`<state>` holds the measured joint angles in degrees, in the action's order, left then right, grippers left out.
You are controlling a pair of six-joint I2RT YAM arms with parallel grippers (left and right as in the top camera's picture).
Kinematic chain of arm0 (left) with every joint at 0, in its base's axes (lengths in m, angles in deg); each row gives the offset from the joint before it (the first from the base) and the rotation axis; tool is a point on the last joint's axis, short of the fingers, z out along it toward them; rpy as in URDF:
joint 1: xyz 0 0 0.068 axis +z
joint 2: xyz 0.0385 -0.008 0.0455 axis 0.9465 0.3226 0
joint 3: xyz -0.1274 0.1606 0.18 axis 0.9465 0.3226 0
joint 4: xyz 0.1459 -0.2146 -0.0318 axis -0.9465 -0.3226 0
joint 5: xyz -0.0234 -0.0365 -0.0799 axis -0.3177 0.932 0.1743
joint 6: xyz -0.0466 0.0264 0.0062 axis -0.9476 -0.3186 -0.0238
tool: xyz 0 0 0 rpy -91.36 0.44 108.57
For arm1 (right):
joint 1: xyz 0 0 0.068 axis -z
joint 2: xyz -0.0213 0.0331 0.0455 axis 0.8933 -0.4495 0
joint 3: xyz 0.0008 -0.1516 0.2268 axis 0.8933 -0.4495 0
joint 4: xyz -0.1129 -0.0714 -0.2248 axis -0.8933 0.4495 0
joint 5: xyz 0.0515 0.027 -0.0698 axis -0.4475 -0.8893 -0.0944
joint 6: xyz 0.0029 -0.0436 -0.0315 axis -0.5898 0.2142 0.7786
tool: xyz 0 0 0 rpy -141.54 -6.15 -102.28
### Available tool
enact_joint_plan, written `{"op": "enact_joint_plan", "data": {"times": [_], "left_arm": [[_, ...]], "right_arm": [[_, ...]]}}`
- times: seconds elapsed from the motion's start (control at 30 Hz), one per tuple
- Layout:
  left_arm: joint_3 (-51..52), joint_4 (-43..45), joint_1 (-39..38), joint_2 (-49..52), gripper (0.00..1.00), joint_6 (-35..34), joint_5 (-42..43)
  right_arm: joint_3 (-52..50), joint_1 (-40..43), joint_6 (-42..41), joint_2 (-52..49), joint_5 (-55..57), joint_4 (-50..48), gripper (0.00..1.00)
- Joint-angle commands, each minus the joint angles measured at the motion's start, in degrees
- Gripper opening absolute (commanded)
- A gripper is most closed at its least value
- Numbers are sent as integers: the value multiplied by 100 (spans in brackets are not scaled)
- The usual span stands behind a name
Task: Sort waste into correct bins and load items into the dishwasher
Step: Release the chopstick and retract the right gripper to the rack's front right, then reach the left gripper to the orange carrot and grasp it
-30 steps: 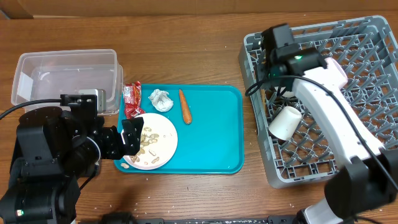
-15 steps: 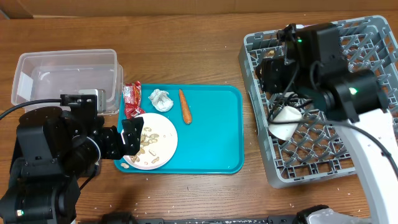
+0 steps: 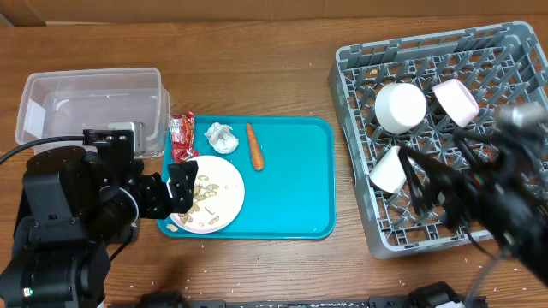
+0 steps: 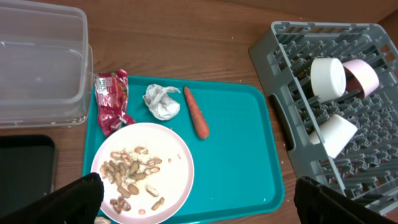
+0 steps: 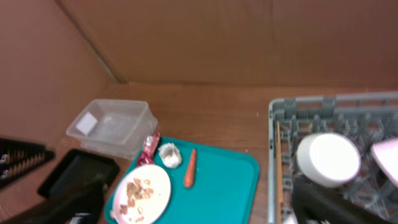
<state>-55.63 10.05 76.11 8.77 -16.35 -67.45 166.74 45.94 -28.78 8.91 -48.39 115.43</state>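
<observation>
Loading step judged about done for the small dishes: a white bowl [image 3: 401, 107], a pinkish-white small bowl [image 3: 455, 98] and a white cup [image 3: 390, 169] are seen in the grey dish rack [image 3: 360, 77] at right. The right hand [image 5: 196, 208] is spread open and empty, blurred in the overhead view above the rack's near side. The left hand [image 4: 205, 202] is also released, held wide at the near-left edge of the white plate [image 3: 208, 194]. Waste is unsorted on the teal tray [image 3: 291, 197]: red wrapper [image 3: 181, 135], tissue [image 3: 222, 137], carrot [image 3: 254, 146], and scraps [image 4: 134, 174] on the plate. The clear tub [image 3: 90, 103] at far left and the black tray [image 4: 22, 168] are seen empty. Next, a waste item probably needs grasping and carrying left to a bin; the plate must be cleared before racking.
</observation>
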Motion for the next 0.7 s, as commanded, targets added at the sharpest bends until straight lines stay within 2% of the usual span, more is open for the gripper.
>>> {"op": "enact_joint_plan", "data": {"times": [0.0,0.1,0.2,0.23,0.33,0.4,0.43,0.47,0.53,0.67], "left_arm": [[-96,-4,28,-2,100,-358,304],[-90,-17,28,44,100,-299,704],[-28,-35,-46,146,100,-313,699],[31,-7,-188,245,82,-315,691],[136,205,-540,501,75,-358,684],[201,402,-883,765,77,-516,581],[229,494,-1095,922,78,-671,376],[247,597,-1613,1329,78,-1060,-361],[247,656,-2157,1810,79,-1519,-1204],[247,883,-2848,2726,79,-2317,-1928]], "right_arm": [[44,-28,0,136,-13,96,100],[44,-28,0,168,-11,243,100],[37,-28,0,157,-11,433,100],[37,-28,0,157,-11,562,100],[37,-28,0,157,-11,741,100],[37,-28,0,157,-11,754,100],[37,-28,0,157,-11,763,100],[37,-28,0,157,-11,763,100],[37,-28,0,157,-11,763,100],[37,-28,0,157,-11,763,100]]}}
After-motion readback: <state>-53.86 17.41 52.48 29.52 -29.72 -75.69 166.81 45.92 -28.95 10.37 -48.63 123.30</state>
